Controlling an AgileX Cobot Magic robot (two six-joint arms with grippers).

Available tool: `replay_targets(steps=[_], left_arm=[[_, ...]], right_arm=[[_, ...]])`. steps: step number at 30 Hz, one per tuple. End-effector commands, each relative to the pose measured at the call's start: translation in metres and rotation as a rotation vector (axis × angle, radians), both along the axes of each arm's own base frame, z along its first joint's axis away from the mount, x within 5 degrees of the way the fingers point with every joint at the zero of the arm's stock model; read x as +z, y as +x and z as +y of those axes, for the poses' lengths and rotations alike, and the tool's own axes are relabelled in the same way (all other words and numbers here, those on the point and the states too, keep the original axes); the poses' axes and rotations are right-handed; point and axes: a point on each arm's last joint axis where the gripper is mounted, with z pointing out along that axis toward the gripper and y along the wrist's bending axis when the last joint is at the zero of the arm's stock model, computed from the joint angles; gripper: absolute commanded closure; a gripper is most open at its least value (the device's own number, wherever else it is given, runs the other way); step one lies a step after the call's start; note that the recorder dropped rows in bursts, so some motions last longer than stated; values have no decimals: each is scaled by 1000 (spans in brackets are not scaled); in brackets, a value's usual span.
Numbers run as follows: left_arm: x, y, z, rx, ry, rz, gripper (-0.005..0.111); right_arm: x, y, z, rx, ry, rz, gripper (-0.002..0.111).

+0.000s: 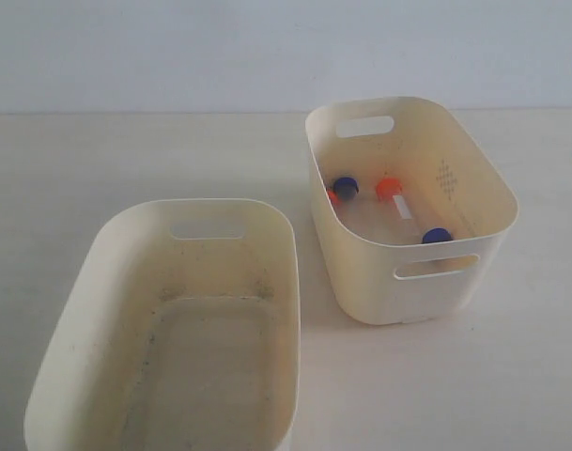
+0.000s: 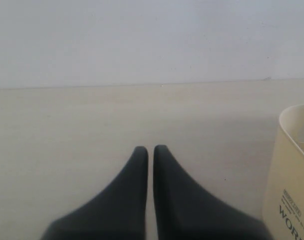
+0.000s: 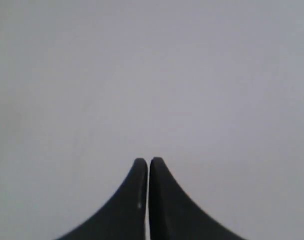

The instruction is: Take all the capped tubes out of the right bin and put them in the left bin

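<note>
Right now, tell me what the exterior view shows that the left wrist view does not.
Exterior only: most of the left bin and the right bin whole, with orange and blue capped tubes lying in the right bin. Left wrist only: the left gripper, jaws nearly touching, holding nothing, and dark print on the outer wall of a cream bin; which bin, I cannot tell. Both: the pale table and the wall behind it.

Place: a bare lab-style bench is suggested.
Surface: a plain pale tabletop point(image 1: 173, 155) is seen.
Backdrop: a blank wall point(image 1: 267, 47) is seen at 12 o'clock.
</note>
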Motion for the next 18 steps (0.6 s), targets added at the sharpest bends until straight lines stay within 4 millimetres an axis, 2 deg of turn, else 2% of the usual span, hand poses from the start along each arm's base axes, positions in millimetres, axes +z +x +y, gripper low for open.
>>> replay_targets(steps=[1,4,7,10,15,18], left_arm=[[2,0,0,2,-7,-11,102],[2,0,0,2,-7,-11,102],[2,0,0,2,-7,-11,102],[2,0,0,2,-7,-11,102],[2,0,0,2,-7,-11,102],[2,0,0,2,-7,-11,102]], right_arm=[[25,47,-3,-73,-66,667,107],[19,74,-3,-78,-74,900,107],[11,99,-2,-76,-79,988,107],[11,118,0,-71,-77,973,107],[7,138,1,-66,-73,982,107],[7,149,4,-7,21,960,107]])
